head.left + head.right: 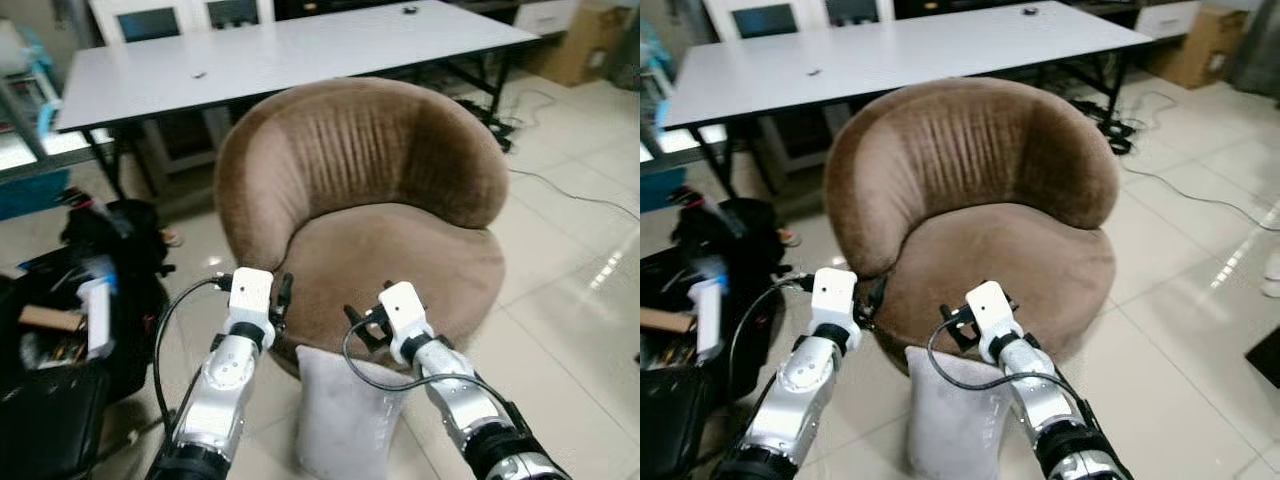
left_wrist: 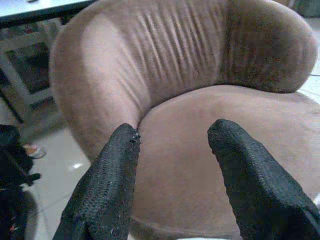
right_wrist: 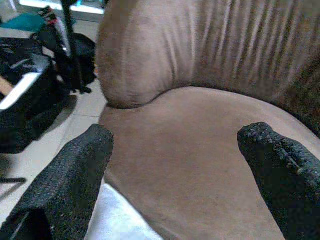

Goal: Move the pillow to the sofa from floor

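Note:
A pale grey pillow [image 1: 345, 415] stands on the tiled floor, leaning against the front of the round brown sofa chair [image 1: 400, 260]. Both my arms reach forward just above the pillow's top edge. My left gripper [image 1: 284, 296] is open near the seat's front left rim, its black fingers [image 2: 107, 180] spread before the seat cushion. My right gripper [image 1: 366, 324] is open too, at the seat's front edge, and its wide-apart fingers [image 3: 75, 170] frame the seat with a strip of the pillow [image 3: 117, 222] below them. Neither gripper holds anything.
A long white table [image 1: 300, 55] stands behind the chair. Black bags with clutter [image 1: 70, 320] crowd the floor at the left. Cables [image 1: 570, 190] trail over the tiles at the right, and a cardboard box [image 1: 580, 40] sits at the far right.

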Available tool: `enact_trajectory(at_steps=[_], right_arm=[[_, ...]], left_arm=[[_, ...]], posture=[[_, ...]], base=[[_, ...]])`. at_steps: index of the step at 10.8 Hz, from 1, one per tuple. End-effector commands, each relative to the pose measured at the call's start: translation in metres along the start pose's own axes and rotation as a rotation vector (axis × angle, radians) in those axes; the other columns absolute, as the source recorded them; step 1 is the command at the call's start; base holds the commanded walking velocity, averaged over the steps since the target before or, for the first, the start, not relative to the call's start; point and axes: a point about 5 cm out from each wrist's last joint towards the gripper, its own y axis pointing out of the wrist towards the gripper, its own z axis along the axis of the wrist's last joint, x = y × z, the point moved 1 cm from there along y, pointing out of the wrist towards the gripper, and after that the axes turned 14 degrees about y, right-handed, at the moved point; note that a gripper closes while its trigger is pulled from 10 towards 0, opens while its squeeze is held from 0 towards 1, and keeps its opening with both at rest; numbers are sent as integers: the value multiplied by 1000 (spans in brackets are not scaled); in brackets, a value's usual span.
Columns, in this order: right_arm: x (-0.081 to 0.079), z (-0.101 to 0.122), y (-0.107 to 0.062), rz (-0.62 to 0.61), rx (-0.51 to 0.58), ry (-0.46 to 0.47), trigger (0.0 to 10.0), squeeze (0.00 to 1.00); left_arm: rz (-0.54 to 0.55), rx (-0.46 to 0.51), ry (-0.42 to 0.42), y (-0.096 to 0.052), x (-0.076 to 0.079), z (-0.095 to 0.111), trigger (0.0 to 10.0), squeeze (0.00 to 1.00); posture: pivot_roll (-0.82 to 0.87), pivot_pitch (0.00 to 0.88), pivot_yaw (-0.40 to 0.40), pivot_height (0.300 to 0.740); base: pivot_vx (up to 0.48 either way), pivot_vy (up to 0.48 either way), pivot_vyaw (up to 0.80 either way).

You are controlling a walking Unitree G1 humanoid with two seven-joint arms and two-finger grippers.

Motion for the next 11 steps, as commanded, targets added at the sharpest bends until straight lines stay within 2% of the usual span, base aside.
enact_trajectory(at_steps=[1, 6, 11], right_arm=[[-1, 3, 2, 0, 3, 4, 10000, 0], [-1, 2, 2, 3, -4, 2, 10000, 0], [-1, 2, 2, 6, -1, -3, 10000, 0]], left_arm=[[-1, -26, 8, 1, -3, -4, 10000, 0], [2, -32, 33, 1, -1, -5, 10000, 0], [-5, -15, 9, 1, -1, -3, 10000, 0]], posture=[[-113, 0, 56, 727], [-110, 0, 54, 727], [-110, 0, 57, 727]], base=[[0, 0, 0], [0, 0, 0], [0, 0, 0]])
